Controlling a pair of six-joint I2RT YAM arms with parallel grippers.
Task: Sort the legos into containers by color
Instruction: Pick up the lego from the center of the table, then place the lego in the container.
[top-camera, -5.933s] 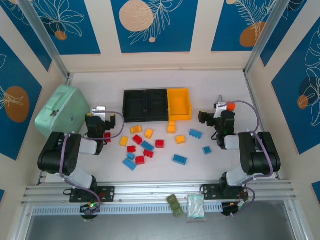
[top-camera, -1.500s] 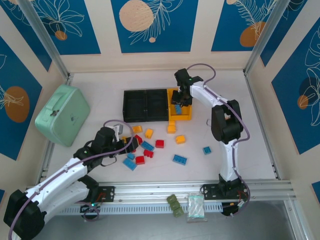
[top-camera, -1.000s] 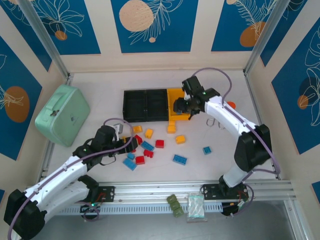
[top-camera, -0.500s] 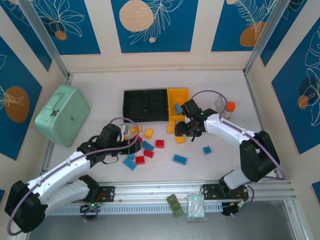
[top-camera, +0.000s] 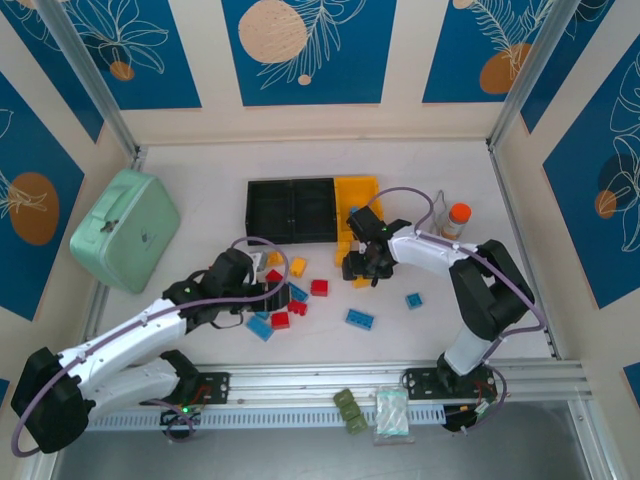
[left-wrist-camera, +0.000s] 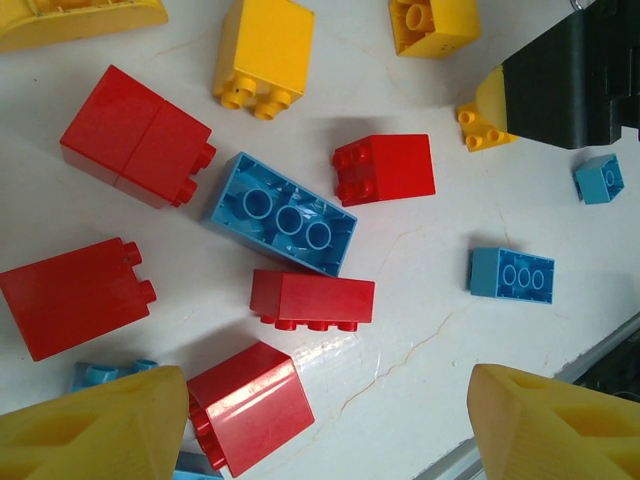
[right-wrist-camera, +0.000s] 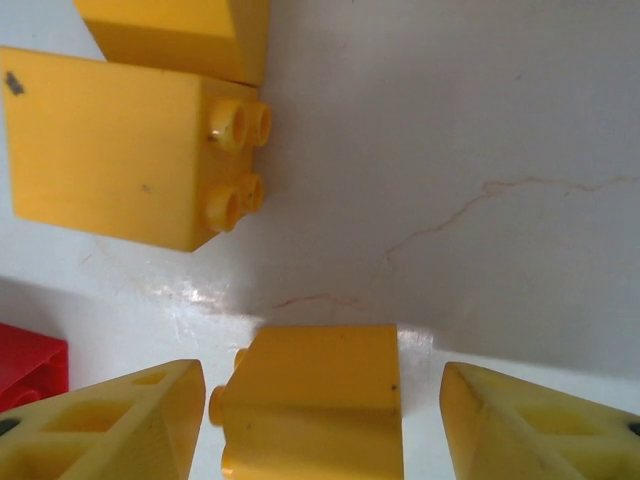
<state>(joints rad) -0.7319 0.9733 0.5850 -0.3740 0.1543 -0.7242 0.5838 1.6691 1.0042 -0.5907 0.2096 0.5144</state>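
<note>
right tool (right-wrist-camera: 320, 420): spread, straddling small yellow studded plastic brick (right-wrist-camera: 315, 375) on white tabletop (right-wrist-camera: 480, 120) | left tool (left-wrist-camera: 325, 420): spread, empty, above red plastic bricks (left-wrist-camera: 312, 298) and light-blue plastic brick (left-wrist-camera: 282, 213) | joined black and yellow plastic bins (top-camera: 290, 183): just beyond loose bricks

red, yellow and light blue legos (top-camera: 320, 288) lie scattered on the table (top-camera: 200, 170), just near of the containers (top-camera: 270, 212): two black, one yellow at right.
</note>
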